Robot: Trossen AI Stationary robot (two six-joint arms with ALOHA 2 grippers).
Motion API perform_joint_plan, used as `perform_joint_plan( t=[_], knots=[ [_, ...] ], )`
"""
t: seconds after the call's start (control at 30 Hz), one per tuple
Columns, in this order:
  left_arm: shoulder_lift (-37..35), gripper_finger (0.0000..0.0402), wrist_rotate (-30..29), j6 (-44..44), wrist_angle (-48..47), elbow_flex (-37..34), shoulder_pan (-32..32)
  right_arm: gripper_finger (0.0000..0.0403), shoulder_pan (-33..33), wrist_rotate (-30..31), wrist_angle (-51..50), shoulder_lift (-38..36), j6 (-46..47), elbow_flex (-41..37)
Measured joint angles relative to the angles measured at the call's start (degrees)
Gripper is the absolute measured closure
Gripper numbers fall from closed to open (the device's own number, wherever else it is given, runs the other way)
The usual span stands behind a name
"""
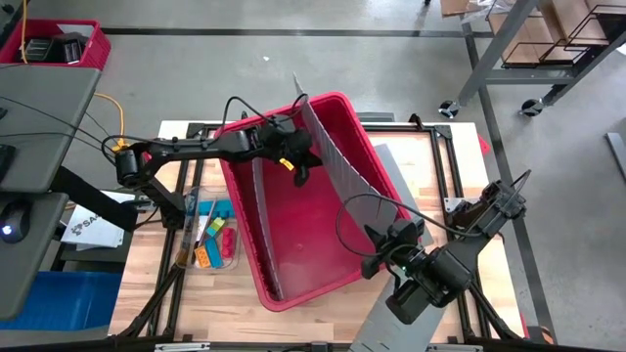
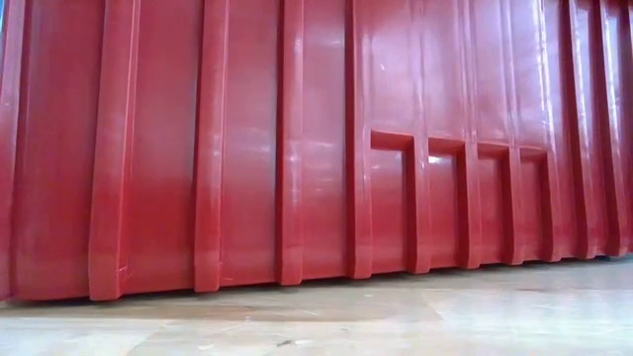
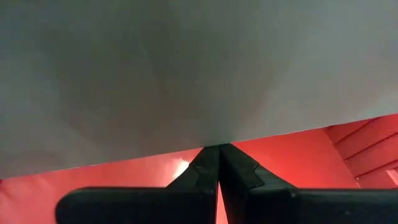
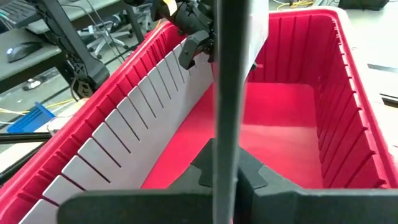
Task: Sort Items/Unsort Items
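Grippers [image 3: 217, 163] [image 4: 225, 163] pinch flat grey dividers [image 1: 337, 161] in ribbed red bin [image 2: 247, 148].

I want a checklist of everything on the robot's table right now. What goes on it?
Surface: wooden table, mostly covered by a big red bin set at an angle.
Job's things: colourful blocks and sticks sit in a clear tray left of the bin, untouched.
Clutter: grey divider panels; one long panel stands tilted in the bin, one along its left wall, another lies outside on the right.
Grippers: left gripper shut on the long panel's upper part; right gripper shut on its lower end.
Cables: black cable loops above the arms; yellow cable at left.
Surroundings: concrete floor, wheeled metal rack, desk with mouse.
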Motion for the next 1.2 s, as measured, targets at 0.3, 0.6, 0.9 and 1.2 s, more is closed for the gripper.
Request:
perform_joint_plan(
  t=[0.3, 0.6, 0.9, 1.2],
  knots=[
    [-0.5, 0.0401, 0.2, -1.7, -0.7, 0.0, 0.1, 0.0403, -0.3, 0.5, 0.4, 0.0, 1.4, 0.0],
    [-1.2, 0.0401, 0.2, -0.2, -3.4, 0.0, -0.4, 0.0403, 0.1, -0.9, 2.3, 0.0, 0.9, 0.0],
    [-1.2, 0.0401, 0.1, 0.4, -3.2, 0.0, 0.4, 0.0403, -0.6, -1.1, 1.0, 0.0, 0.9, 0.0],
    [-1.2, 0.0401, -0.9, 2.4, -3.8, 0.0, 1.3, 0.0403, -2.0, -1.4, 1.0, 0.0, 0.9, 0.0]
  ],
)
